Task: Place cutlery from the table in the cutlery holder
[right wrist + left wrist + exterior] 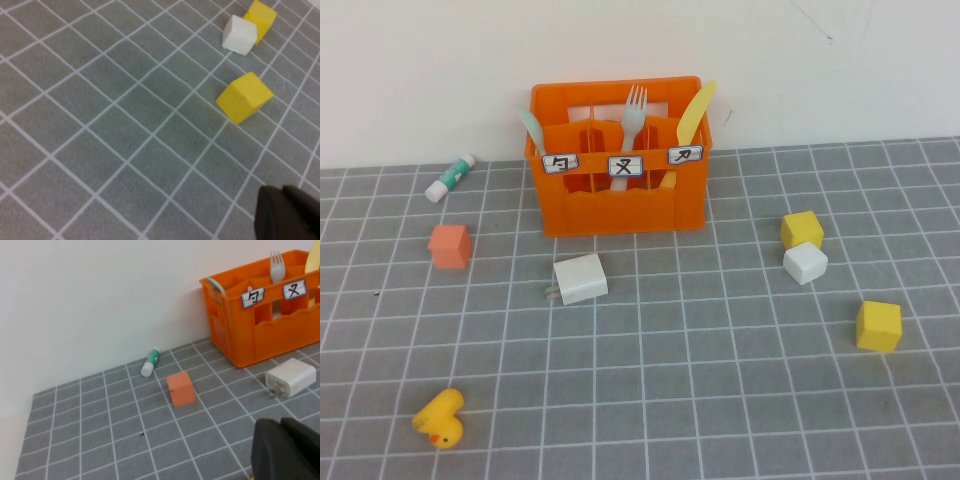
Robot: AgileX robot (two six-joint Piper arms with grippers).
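The orange cutlery holder (620, 205) stands at the back middle of the grey tiled table (720, 400). A mint-green spoon (530, 128) leans in its left compartment, a pale fork (635, 110) stands in the middle one, and a pale yellow knife (697, 112) leans in the right one. No cutlery lies on the table. Neither arm shows in the high view. In the left wrist view my left gripper (281, 422) hangs shut and empty over the tiles, nearer than the holder (265, 335). My right gripper (282, 190) is shut and empty above bare tiles.
A white-and-green tube (451, 177) and a small orange cube (450, 246) lie at the left. A white plug (581, 279) sits in front of the holder. A yellow duck (440, 418) is front left. Two yellow cubes (802, 229) (878, 326) and a white cube (805, 263) are on the right.
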